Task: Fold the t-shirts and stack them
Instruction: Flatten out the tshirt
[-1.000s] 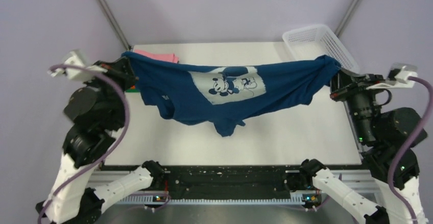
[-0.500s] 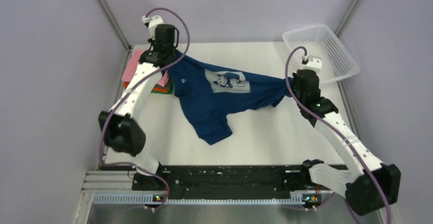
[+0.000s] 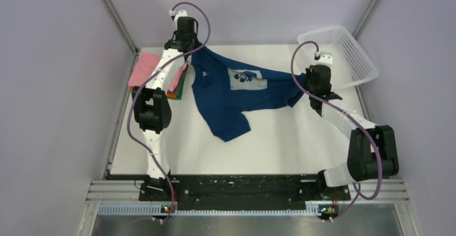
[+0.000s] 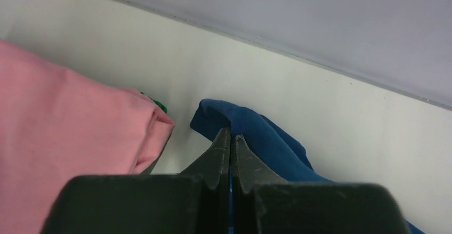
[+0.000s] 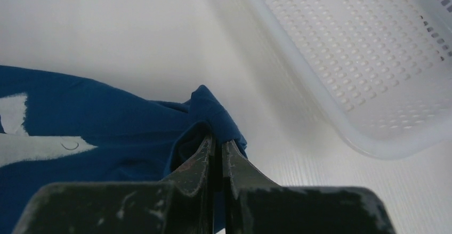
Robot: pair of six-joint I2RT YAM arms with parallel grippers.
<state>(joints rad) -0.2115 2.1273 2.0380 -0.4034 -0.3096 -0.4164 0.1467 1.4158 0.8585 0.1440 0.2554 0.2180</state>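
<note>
Blue cloth is pulled out across the far part of the white table (image 3: 279, 144). It is a navy blue t-shirt (image 3: 231, 99) with a pale cartoon print on its chest, and the print faces up. The left pincer (image 4: 230, 138) is at the far left corner of the shirt. Its two fingers are pressed tight together with a fold of blue cloth pinched between them. The right pincer (image 5: 217, 143) is at the far right end of the shirt and squeezes a bunched bit of blue cloth the same way. The shirt runs from one pincer to the other, and one part of it lies out toward the near side.

Just left of the left pincer sits a folded pink shirt (image 4: 64, 122) with a green edge (image 4: 159, 105) peeking out under it. A white plastic mesh basket (image 5: 346, 58) is near the right pincer, on its far right side.
</note>
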